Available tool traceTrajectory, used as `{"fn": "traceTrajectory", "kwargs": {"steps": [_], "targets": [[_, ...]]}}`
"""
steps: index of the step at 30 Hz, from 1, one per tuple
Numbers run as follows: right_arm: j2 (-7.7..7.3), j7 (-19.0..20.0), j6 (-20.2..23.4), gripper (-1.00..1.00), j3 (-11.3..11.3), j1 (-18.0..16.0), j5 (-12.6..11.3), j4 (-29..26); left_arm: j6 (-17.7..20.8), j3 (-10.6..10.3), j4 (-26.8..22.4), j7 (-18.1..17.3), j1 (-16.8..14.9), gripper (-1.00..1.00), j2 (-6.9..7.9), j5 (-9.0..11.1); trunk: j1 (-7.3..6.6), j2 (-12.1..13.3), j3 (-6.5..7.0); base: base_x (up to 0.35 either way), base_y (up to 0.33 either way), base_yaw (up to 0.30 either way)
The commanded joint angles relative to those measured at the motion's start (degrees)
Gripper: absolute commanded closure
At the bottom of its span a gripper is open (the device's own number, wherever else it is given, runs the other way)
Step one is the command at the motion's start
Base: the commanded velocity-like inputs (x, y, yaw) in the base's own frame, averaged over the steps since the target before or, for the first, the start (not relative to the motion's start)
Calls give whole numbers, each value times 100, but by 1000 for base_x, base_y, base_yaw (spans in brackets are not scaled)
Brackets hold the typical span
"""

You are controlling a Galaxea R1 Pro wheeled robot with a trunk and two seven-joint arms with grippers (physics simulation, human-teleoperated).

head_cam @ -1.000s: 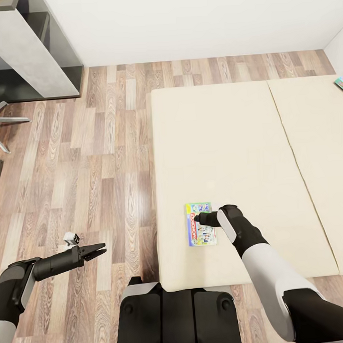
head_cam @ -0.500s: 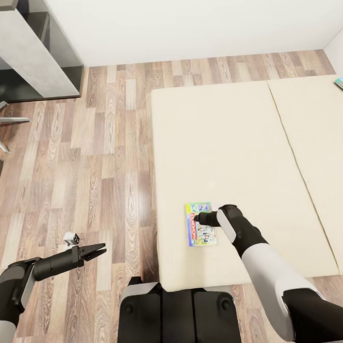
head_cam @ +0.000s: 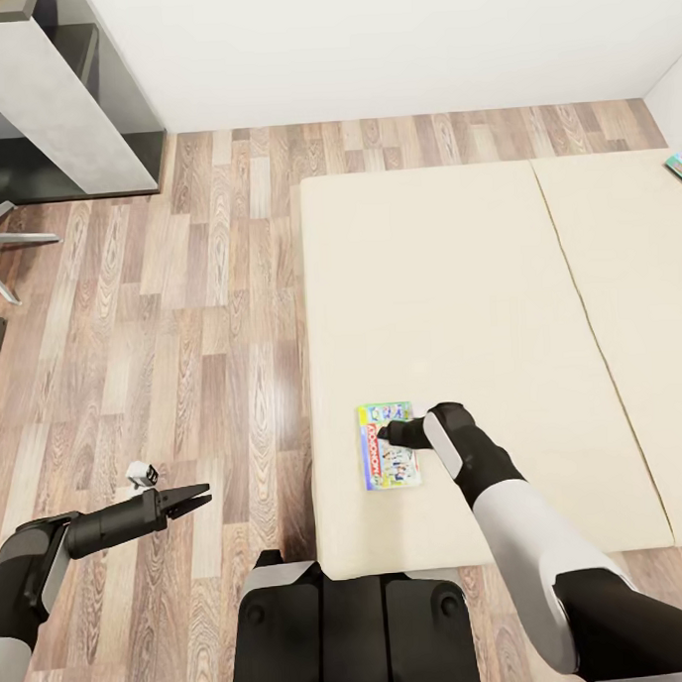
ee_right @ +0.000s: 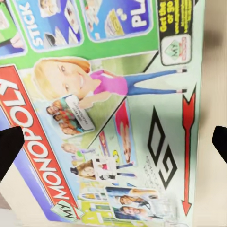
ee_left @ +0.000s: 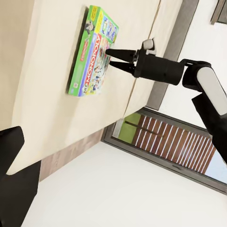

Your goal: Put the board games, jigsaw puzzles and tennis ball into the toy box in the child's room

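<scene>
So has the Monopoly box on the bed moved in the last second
Yes. The Monopoly box has slid toward the bed's left edge, nearer the wood floor, with the right pincer on it.

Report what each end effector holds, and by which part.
Nothing is held. The right end effector is open over the game box, not closed on it; the left end effector is open and empty.

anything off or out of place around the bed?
Nothing damaged or spilled. The Monopoly box lies flat near the bed's front left corner, with the right gripper on it. A second game box sits at the far right edge.
</scene>
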Motion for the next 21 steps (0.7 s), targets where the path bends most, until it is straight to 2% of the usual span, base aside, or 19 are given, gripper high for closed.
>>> {"fn": "traceTrajectory", "kwargs": {"steps": [1, 21], "targets": [[1, -46, 32, -100, 15, -2, -58, -6, 61, 0, -1, -23, -1, -100, 1, -3, 3, -9, -6, 0, 0, 0], [113, -12, 71, -100, 15, -5, -69, -6, 61, 0, -1, -23, -1, -100, 4, -3, 3, -9, -6, 0, 0, 0]]}}
